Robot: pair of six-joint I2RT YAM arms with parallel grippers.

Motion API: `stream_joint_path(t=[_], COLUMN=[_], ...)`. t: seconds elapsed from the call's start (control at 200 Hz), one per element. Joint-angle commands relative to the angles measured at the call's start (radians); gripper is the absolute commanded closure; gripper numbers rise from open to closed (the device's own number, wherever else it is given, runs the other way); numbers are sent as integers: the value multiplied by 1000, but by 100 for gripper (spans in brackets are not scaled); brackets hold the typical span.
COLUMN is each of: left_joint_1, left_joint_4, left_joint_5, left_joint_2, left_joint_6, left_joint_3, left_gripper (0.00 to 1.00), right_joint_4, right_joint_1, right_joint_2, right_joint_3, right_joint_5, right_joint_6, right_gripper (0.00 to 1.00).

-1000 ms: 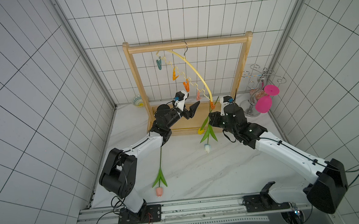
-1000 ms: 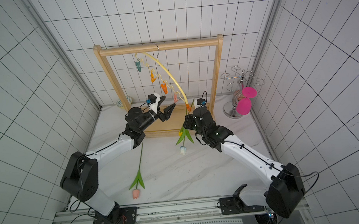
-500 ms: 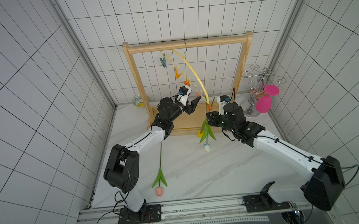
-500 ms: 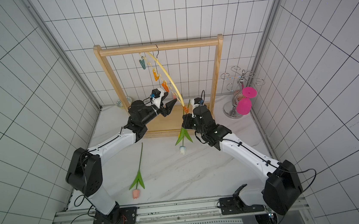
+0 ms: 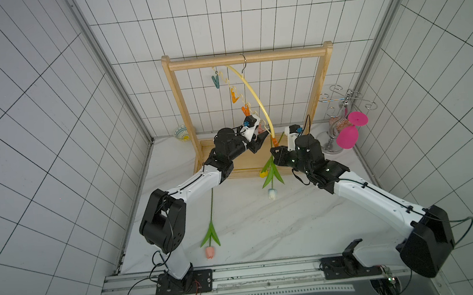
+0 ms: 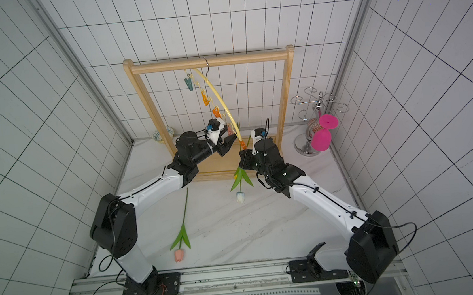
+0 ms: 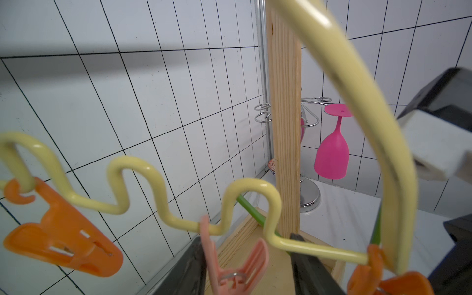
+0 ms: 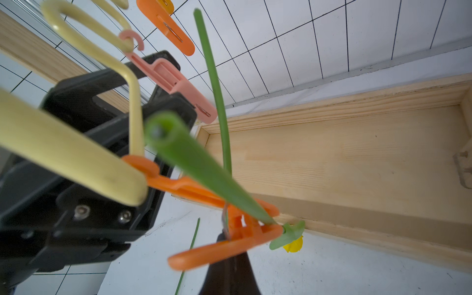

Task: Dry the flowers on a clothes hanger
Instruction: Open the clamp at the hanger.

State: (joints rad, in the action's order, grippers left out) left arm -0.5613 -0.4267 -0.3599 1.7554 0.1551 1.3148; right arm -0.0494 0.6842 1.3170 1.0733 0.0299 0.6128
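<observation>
While the left gripper (image 7: pixel 246 258) stood half open astride the pink clip (image 7: pixel 212 252) on the clothes hanger (image 5: pixel 254 99), not yet pinching it, the right gripper (image 8: pixel 229 268) was clenched on the pale tulip (image 5: pixel 272 193), its stem just beside that clip. The yellow tulip (image 5: pixel 263 174) hung clipped; the pink tulip (image 5: pixel 210 251) lay on the table (image 5: pixel 267 234). I'd squeeze the handles fully before feeding the stem in.

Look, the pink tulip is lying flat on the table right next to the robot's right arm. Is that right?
Not quite. The pink tulip does lie flat on the table, but it is next to the left arm, not the right one. Both top views show it, with its head close to that arm's base.
</observation>
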Motion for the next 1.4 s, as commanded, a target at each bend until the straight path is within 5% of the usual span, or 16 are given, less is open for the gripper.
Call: stream_joint_path(t=[0.0, 0.54, 0.765, 1.064, 1.394], left_joint_1=[-2, -2, -4, -17, -21], left_joint_4=[11, 5, 0, -4, -6], left_joint_5=[16, 34, 35, 42, 45], left_joint_2=[2, 0, 1, 16, 24], left_joint_6=[6, -6, -14, -13, -12], left_joint_3=[22, 21, 20, 27, 37], left_gripper=[47, 63, 41, 42, 65], right_joint_4=[12, -9, -9, -9, -10], right_joint_1=[-9, -9, -9, -9, -11], right_joint_2=[-4, 0, -2, -6, -12], right_joint_3=[62, 78, 80, 73, 62], right_joint_5=[13, 19, 18, 19, 18], right_joint_6=[-18, -19, -16, -14, -18], right_gripper=[100, 100, 100, 100, 100])
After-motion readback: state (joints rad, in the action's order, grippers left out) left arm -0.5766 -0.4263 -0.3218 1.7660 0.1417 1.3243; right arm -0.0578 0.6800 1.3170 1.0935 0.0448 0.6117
